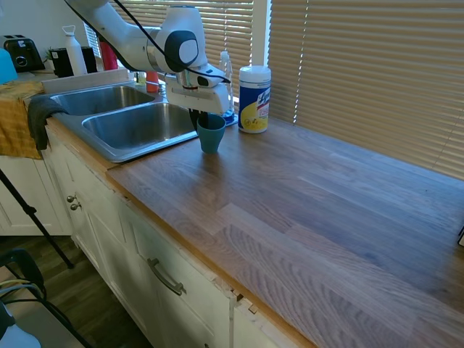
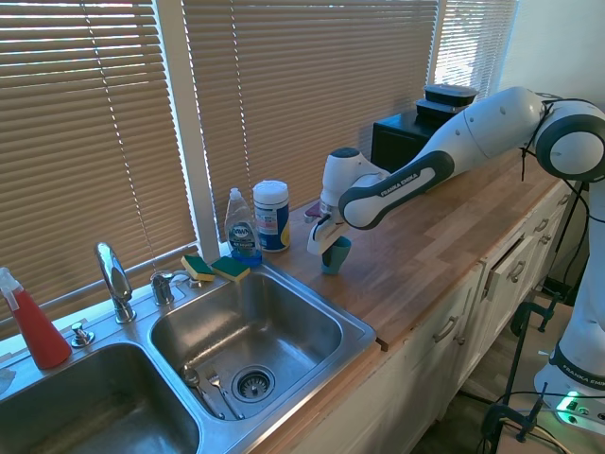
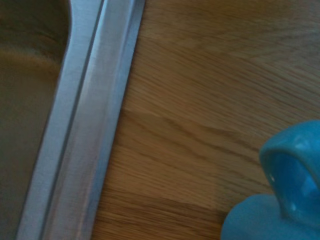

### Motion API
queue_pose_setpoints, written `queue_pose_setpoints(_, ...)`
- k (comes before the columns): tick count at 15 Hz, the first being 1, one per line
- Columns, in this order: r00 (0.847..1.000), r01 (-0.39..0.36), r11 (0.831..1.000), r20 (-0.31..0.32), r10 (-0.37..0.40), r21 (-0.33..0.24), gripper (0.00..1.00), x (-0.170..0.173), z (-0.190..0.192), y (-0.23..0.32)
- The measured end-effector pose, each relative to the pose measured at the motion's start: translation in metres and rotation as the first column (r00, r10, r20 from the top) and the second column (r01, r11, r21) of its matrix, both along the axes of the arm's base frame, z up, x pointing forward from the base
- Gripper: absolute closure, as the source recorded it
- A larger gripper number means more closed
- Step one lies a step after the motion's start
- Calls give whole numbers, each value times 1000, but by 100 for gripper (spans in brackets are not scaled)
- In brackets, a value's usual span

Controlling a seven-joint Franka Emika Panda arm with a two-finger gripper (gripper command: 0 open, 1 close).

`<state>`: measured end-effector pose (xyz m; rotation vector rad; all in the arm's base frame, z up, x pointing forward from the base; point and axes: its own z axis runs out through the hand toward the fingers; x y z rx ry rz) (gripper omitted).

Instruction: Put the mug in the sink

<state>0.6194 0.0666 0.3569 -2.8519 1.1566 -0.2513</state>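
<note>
The mug (image 1: pixel 211 135) stands upright on the wooden counter (image 1: pixel 312 210) just beside the sink (image 1: pixel 130 130), near the wipes canister (image 1: pixel 254 99). The gripper (image 1: pixel 201 120) reaches into its rim; its fingertips are hidden, grip unclear.

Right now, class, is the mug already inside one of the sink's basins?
No, the mug stands on the wooden counter just beside the sink rim, with the gripper at it.

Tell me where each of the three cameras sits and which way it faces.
First exterior view: above the counter's far end, facing the sink; arm and gripper at the mug.
Second exterior view: over the sink, facing along the counter; arm enters right.
Wrist view: looks down at sink rim, mug; no robot visible.
All share mug and sink.
</note>
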Motion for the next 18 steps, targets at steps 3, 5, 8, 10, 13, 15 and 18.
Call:
queue_pose_setpoints(3, 999, -43, 999, 26, 44, -18, 100, -5, 16, 31)
queue_pose_setpoints(5, 996, -70, 997, 46, 72, -37, 100, -13, 30, 68)
queue_pose_setpoints(8, 993, -103, 993, 60, 106, -64, 100, -24, 37, 130)
queue_pose_setpoints(10, 990, -119, 990, 61, 124, -80, 100, -24, 34, 175)
queue_pose_setpoints(13, 989, -136, 986, 44, 140, -92, 100, -9, 10, 232)
queue_pose_setpoints(15, 989, -142, 986, 20, 144, -92, 100, 4, -21, 254)
queue_pose_setpoints(18, 991, -131, 987, -23, 129, -90, 100, 20, -76, 270)
